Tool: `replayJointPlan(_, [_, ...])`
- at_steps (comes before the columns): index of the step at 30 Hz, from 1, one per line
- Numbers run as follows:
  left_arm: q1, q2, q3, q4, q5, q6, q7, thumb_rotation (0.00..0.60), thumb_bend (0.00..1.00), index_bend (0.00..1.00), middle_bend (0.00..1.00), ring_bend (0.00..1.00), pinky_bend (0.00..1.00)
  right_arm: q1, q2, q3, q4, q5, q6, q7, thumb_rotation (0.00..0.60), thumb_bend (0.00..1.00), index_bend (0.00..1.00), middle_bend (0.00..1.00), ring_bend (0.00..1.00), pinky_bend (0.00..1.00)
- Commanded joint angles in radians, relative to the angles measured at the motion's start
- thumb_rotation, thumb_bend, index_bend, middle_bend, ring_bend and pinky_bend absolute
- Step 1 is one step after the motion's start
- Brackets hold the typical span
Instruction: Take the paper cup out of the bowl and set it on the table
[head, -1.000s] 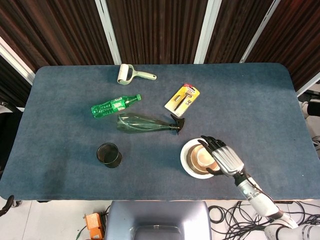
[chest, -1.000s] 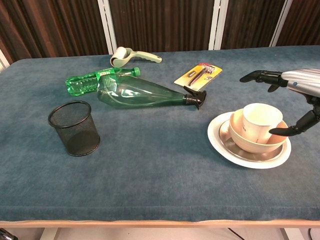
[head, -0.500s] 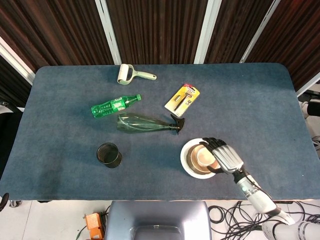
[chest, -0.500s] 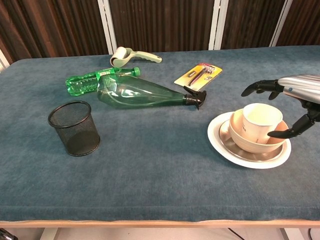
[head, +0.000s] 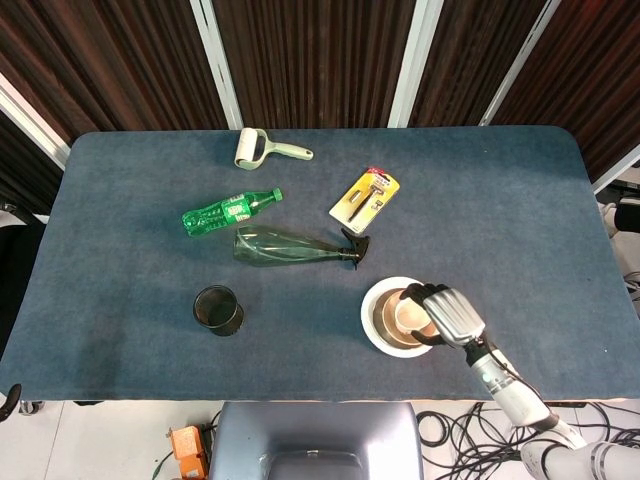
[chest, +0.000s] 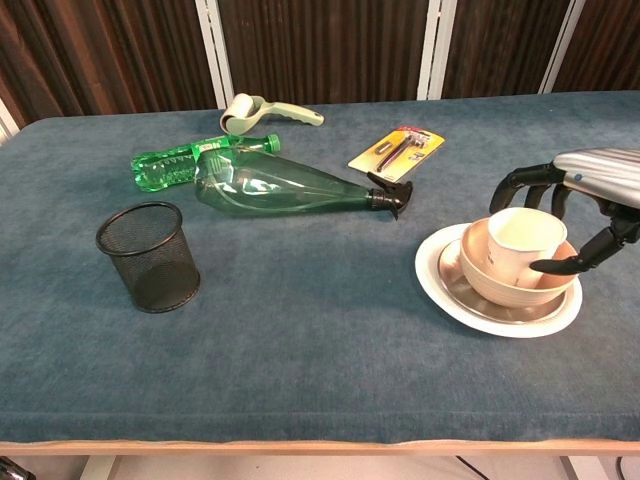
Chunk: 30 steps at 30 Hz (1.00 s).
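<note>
Paper, thin and light enough to crush under a hard squeeze, the cup (chest: 525, 243) is sitting tilted in 1 bowl (chest: 505, 285) on the blue counter (chest: 300, 320), where the right hand (chest: 585, 215) is curling around its upper wall, contact uncertain.

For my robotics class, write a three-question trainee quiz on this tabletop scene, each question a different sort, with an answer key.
1. True or false: the paper cup is already standing on the table.
2. Which hand is curled around the cup? A. left hand B. right hand
3. Fill in: the bowl sits on a white ____.

Key:
1. False; it still sits in the bowl.
2. B; its fingers curve around the cup, though firm contact cannot be told.
3. plate.
</note>
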Motion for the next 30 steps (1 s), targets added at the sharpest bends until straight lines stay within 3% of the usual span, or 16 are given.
replayJointPlan(1, [-0.001, 0.000, 0.001, -0.003, 0.004, -0.006, 0.009, 0.600, 0.33, 0.05, 0.19, 0.18, 0.36, -0.003, -0.008, 0.003, 0.011, -0.005, 0.010, 0.003, 0.600, 0.16, 0.40, 0.32, 0.38, 0.51])
replayJointPlan(10, [0.001, 0.000, -0.002, -0.008, 0.006, -0.012, 0.015, 0.600, 0.33, 0.05, 0.19, 0.18, 0.36, -0.017, -0.024, 0.004, 0.041, -0.042, 0.061, 0.034, 0.600, 0.16, 0.49, 0.42, 0.52, 0.65])
replayJointPlan(15, [0.000, -0.001, -0.003, -0.009, 0.010, -0.017, 0.021, 0.600, 0.33, 0.05, 0.19, 0.18, 0.36, -0.030, -0.012, 0.007, 0.033, -0.069, 0.106, 0.071, 0.600, 0.16, 0.49, 0.42, 0.52, 0.65])
replayJointPlan(20, [0.001, -0.001, -0.003, -0.011, 0.011, -0.020, 0.027, 0.600, 0.33, 0.05, 0.19, 0.18, 0.36, -0.072, 0.032, 0.007, -0.013, -0.143, 0.239, 0.117, 0.600, 0.16, 0.49, 0.42, 0.52, 0.65])
replayJointPlan(25, [0.003, -0.003, -0.006, -0.014, 0.012, -0.018, 0.036, 0.600, 0.33, 0.05, 0.19, 0.18, 0.36, -0.143, 0.096, -0.021, -0.050, -0.202, 0.365, 0.105, 0.600, 0.16, 0.49, 0.42, 0.52, 0.65])
replayJointPlan(30, [0.004, -0.008, -0.008, -0.018, 0.012, -0.017, 0.053, 0.600, 0.33, 0.05, 0.19, 0.18, 0.36, -0.213, 0.122, -0.052, -0.008, -0.191, 0.418, 0.102, 0.600, 0.16, 0.49, 0.42, 0.52, 0.65])
